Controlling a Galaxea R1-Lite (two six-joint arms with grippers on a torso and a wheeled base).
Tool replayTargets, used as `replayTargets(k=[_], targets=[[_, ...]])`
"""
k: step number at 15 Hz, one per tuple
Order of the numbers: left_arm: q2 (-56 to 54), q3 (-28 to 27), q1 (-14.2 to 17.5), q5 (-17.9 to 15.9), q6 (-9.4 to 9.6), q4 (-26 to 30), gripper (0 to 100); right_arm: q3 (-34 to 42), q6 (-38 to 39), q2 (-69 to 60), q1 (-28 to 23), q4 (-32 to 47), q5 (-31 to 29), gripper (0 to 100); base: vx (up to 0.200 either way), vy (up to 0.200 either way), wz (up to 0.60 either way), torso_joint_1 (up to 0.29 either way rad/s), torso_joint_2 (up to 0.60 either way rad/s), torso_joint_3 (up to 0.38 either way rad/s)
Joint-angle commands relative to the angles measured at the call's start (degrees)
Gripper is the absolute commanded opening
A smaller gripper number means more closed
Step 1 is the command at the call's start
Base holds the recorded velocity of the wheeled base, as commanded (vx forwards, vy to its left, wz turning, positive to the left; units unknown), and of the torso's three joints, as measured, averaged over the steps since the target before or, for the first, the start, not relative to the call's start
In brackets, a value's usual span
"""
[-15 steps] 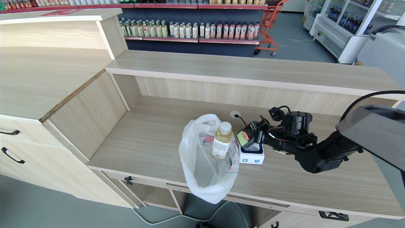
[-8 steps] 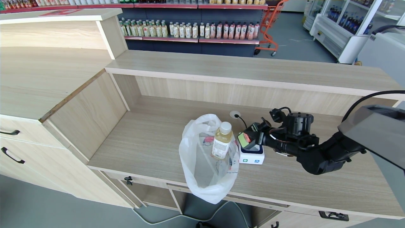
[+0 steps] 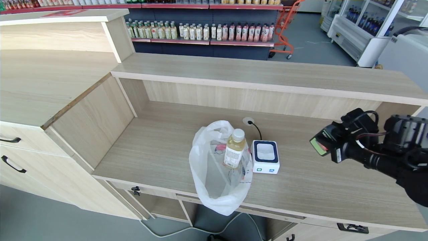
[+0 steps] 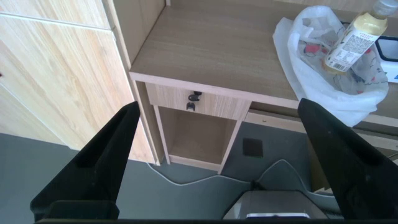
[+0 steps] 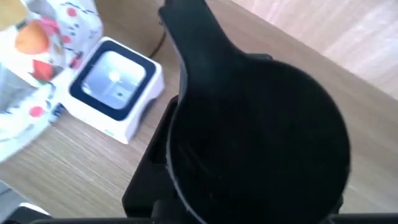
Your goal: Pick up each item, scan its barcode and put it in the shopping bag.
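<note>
Right tool withdrawn from scanner, clamping green-red item

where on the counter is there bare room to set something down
One bare patch: the counter between its left side wall and the shopping bag. Another lies right of the scanner, though the right gripper hangs over it with a small item. Crowded middle: bag, bottle and scanner close together.
</note>
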Motion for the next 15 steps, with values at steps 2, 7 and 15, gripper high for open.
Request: replayTargets(k=[2,7,15], targets=[[0.0,0.0,0.0,0.0,-0.01,0.0,100,8.0,-11.3,-13.1,-10.6,-0.8,-0.3,0,0.000,0.000,0.00,0.000,0.00,0.000],[0.0,0.0,0.0,0.0,-0.01,0.0,100,7.9,-11.9,-18.3,-6.1,-3.2,2.7,0,0.000,0.000,0.24,0.001,0.00,0.003],[0.0,0.0,0.0,0.0,-0.01,0.0,100,6.2,-7.3,-24.4,20.0,-1.3,3.4,0,0.000,0.000,0.30,-0.001,0.00,0.001]])
